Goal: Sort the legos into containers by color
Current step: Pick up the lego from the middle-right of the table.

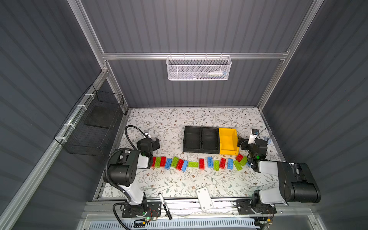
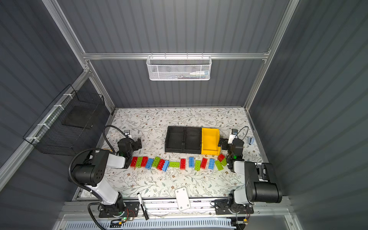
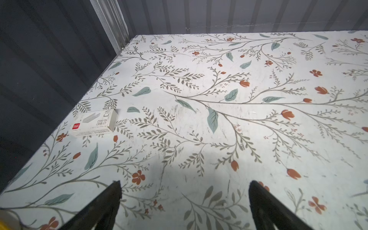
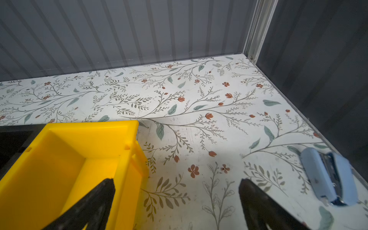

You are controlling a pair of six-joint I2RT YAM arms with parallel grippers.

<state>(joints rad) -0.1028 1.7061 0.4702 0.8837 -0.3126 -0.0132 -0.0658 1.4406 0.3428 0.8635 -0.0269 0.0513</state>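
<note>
Several legos in red (image 1: 201, 163), lime green (image 1: 193, 164) and light blue (image 1: 210, 161) lie in a ragged row across the table, seen in both top views (image 2: 182, 163). Behind the row stand the containers: two black bins (image 1: 192, 142) (image 1: 210, 143) and a yellow bin (image 1: 228, 144) (image 4: 65, 159), side by side. My left gripper (image 1: 157, 143) (image 3: 184, 184) hovers open over bare table behind the row's left end, holding nothing. My right gripper (image 1: 242, 143) (image 4: 176, 181) is open and empty beside the yellow bin's right wall, one finger over its rim.
A white staple box (image 3: 93, 123) lies near the left wall. A light blue stapler (image 4: 328, 177) lies by the right wall. A white plate (image 1: 204, 198) and a marker (image 1: 164, 205) rest at the front edge. A black wire basket (image 1: 93, 127) and a white mesh basket (image 1: 198, 67) hang on the walls.
</note>
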